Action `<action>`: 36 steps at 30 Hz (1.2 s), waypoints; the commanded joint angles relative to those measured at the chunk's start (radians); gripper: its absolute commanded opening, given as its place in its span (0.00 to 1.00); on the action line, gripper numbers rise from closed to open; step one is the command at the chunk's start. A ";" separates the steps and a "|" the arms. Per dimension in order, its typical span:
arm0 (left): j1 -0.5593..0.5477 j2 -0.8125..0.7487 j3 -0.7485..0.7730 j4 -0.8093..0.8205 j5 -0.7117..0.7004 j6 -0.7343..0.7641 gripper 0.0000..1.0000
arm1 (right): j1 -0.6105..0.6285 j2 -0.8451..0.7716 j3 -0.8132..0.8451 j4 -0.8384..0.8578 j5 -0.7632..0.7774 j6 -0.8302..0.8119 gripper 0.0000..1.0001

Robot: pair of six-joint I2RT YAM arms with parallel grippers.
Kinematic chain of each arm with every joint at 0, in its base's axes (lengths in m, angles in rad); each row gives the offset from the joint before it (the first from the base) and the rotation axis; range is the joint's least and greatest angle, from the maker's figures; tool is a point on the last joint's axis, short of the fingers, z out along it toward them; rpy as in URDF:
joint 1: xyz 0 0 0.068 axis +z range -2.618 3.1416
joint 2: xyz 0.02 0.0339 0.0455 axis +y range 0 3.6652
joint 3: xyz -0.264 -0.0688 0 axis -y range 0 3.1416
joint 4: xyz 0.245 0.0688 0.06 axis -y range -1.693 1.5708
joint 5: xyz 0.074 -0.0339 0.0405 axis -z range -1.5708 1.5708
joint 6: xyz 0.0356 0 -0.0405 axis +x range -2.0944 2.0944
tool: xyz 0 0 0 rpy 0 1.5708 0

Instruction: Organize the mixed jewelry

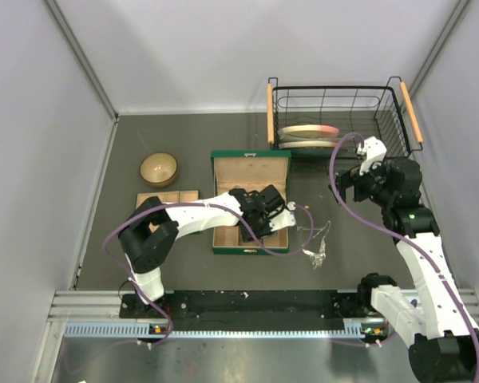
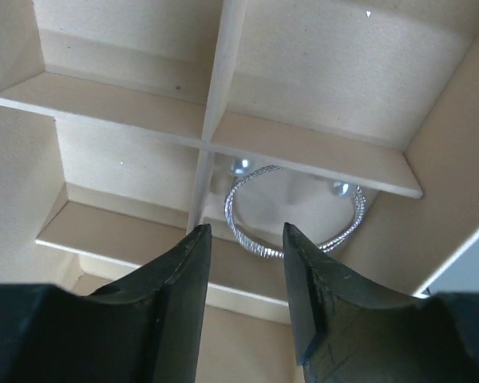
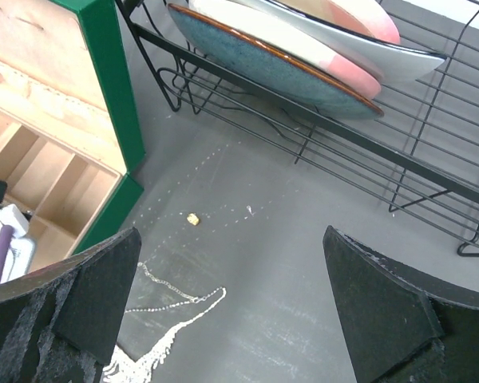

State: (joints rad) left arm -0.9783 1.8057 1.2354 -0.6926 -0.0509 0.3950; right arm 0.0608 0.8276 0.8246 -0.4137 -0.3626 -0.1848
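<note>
The silver bracelet hoop [image 2: 251, 246] lies flat on the floor of one beige compartment of the green box [image 1: 250, 155]. It is directly ahead of the left end effector [image 2: 246, 231], just beyond its fingertips. Two small silver beads [image 2: 240, 166] sit at the far side of the hoop, close under a divider [image 2: 303, 152]. Whether they belong to the hoop cannot be told. The left end effector is spread by a narrow gap, with nothing between its fingers [image 2: 184, 271]. The near edge of the hoop shows through that gap. Seen from above, this end effector is lowered into the right half of the box, and its arm reaches in from the left.

The silver chain necklace [image 3: 169, 306] lies loose on the grey surface [image 3: 319, 263]. It is below and to the left of the right end effector [image 3: 230, 233], just outside the box's green wall. Its strands run in a tangle close to the left finger. A tiny gold bit [image 3: 193, 219] rests on the surface ahead of the same end effector, apart from the chain and near the box corner. The right end effector is spread wide, holds nothing and hangs above the surface.

Ahead and to the right of the right end effector stands a black wire rack [image 3: 343, 130] with leaning plates [image 3: 279, 68] in it. A round wooden bowl [image 1: 158, 168] sits well to the left of the left end effector, beyond the box.
</note>
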 commanded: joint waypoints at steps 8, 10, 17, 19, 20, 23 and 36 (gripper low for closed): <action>0.001 -0.247 0.114 -0.041 -0.061 0.013 0.55 | -0.009 -0.030 -0.008 -0.175 -0.004 -0.286 0.99; 0.001 -0.285 0.110 -0.041 -0.050 0.021 0.57 | -0.009 -0.051 -0.039 -0.204 -0.007 -0.350 0.99; 0.039 -0.434 0.082 -0.045 0.005 0.002 0.62 | -0.009 0.021 -0.065 -0.211 -0.033 -0.393 0.93; 0.076 -0.469 0.064 -0.048 0.019 -0.001 0.62 | -0.007 0.073 -0.068 -0.183 -0.041 -0.384 0.91; 0.095 -0.482 0.056 -0.048 0.038 -0.002 0.62 | -0.009 0.094 -0.071 -0.171 -0.045 -0.380 0.90; 0.196 -0.535 0.021 -0.041 0.116 -0.001 0.63 | -0.009 0.152 -0.084 -0.110 -0.062 -0.377 0.87; 0.552 -0.695 -0.053 -0.005 0.355 -0.016 0.70 | 0.013 0.383 -0.114 0.113 -0.157 -0.462 0.77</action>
State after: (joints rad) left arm -0.4725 1.1664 1.2137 -0.7300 0.2047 0.4095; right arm 0.0635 1.1694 0.7052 -0.4034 -0.4717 -0.6075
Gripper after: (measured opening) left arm 0.692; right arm 0.788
